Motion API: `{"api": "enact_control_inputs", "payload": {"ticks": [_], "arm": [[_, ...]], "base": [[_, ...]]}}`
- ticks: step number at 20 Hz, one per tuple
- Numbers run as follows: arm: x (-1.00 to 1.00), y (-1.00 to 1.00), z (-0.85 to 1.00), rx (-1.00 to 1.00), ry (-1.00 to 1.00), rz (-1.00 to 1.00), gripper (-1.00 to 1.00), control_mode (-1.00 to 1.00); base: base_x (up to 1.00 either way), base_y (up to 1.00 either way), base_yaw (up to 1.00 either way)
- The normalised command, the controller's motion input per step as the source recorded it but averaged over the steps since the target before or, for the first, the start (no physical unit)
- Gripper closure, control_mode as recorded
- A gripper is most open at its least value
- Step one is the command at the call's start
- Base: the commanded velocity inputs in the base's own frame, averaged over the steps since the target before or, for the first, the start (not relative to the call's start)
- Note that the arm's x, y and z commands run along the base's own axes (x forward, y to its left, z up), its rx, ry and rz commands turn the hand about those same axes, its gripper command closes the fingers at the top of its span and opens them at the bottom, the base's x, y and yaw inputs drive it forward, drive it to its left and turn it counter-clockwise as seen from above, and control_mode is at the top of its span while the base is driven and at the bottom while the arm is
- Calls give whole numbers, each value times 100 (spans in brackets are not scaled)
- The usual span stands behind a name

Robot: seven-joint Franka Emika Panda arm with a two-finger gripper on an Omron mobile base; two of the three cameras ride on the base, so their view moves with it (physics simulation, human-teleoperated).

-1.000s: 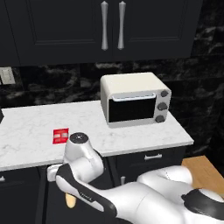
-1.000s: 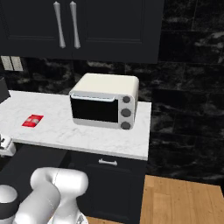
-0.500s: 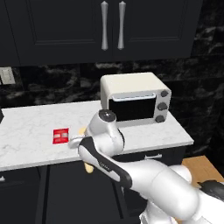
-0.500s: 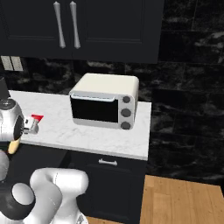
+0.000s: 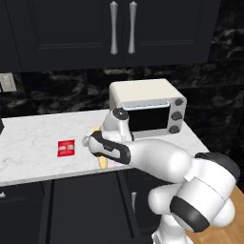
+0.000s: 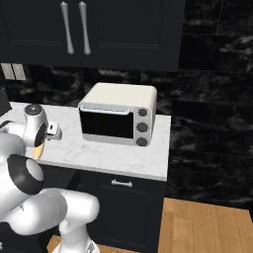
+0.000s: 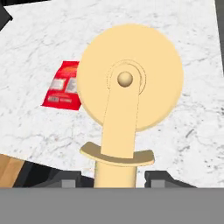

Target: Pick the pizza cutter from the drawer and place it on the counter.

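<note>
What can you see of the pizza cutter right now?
The pizza cutter is tan and wood-coloured all over: a round disc wheel with a central hub pin, a flat arm over it, a curved guard, then the handle. The gripper holds the handle, one finger each side. The wheel hangs over the white marble counter, near a red packet.

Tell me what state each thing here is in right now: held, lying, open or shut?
Tan wooden pizza cutter with round disc head: held over the counter, handle between the gripper's fingers.
Two-finger gripper: shut on the pizza cutter.
Flat red square packet: lying flat on the white marble counter.
White toaster oven: standing on the counter, door shut.
Black upper cabinet doors: shut.
</note>
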Motion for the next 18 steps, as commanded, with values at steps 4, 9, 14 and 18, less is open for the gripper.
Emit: {"api": "enact_control_inputs", "payload": {"ticks": [4,9,14,18], "arm": [[71,5,-16,-14,0,-9,100,-100],[43,18,-16,-15,2,-24,100,-100],[29,5,-15,-5,6,-13,100,-100],[20,0,-2,0,6,0,100,-100]], "base": [[0,0,0],[0,0,0],[0,0,0],[0,0,0]]}}
